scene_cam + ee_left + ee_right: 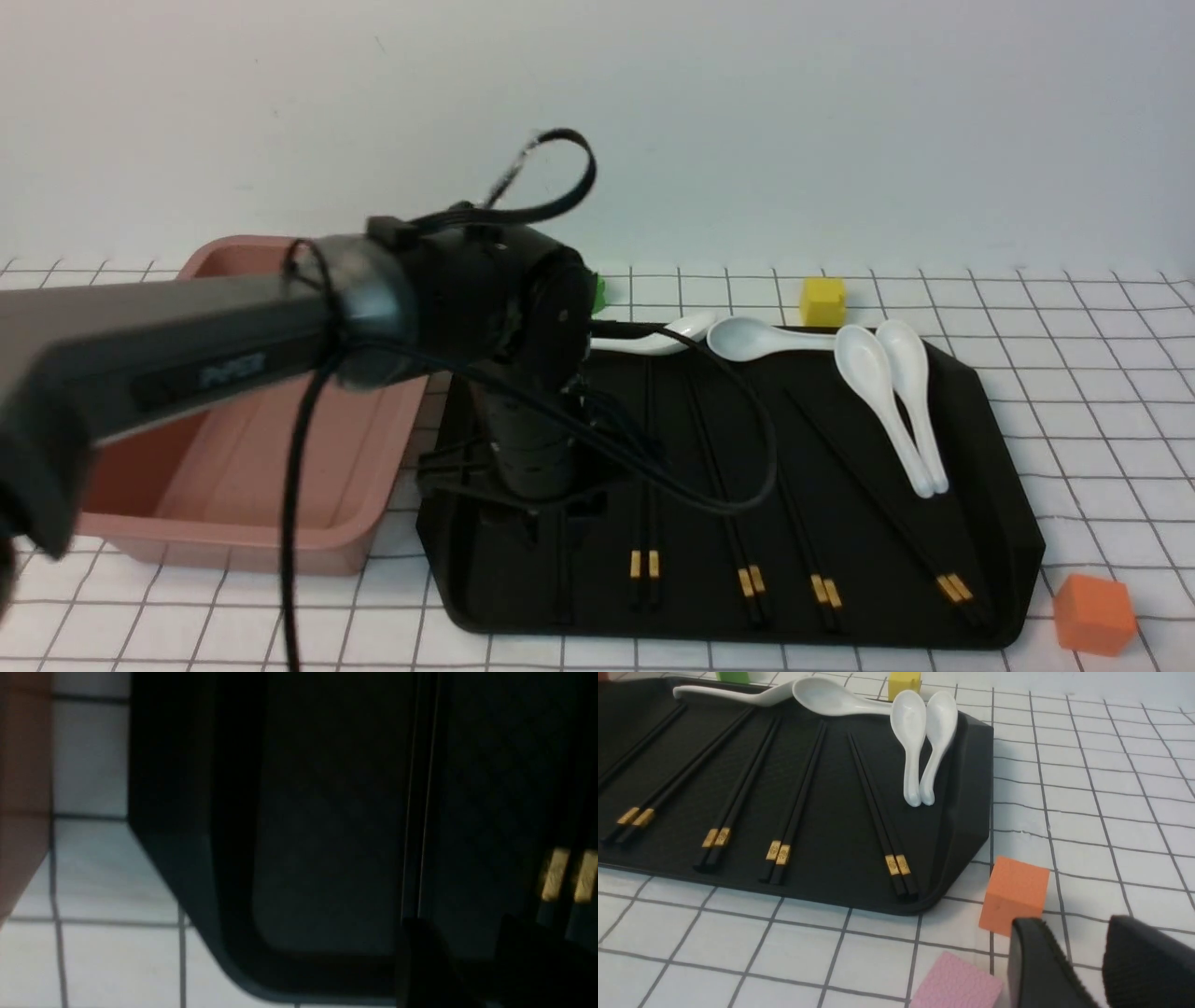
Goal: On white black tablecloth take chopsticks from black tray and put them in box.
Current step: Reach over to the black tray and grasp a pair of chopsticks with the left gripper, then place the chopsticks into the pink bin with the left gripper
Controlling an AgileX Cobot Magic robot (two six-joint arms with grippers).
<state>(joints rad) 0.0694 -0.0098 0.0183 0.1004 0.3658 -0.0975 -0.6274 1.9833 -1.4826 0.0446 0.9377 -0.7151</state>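
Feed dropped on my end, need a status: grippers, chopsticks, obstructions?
Left gripper open, low over tray. Right gripper open, by orange cube. Chopsticks flat on tray, under left gripper. Banded pair close beside them.

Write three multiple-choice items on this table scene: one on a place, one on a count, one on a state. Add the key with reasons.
1. Where does the box stand relative to the black tray?
A. on the robot's left of it
B. on the robot's right of it
C. on top of it

2. How many white spoons are in view?
A. two
B. four
C. six

3. The right gripper is:
A. open, holding nothing
B. shut, holding nothing
C. shut on a spoon

Key:
1 A: the front view shows the box beyond the tray's left edge.
2 B: two lie along the tray's far rim and two lie side by side near its right edge.
3 A: its fingers stand apart over bare tablecloth.
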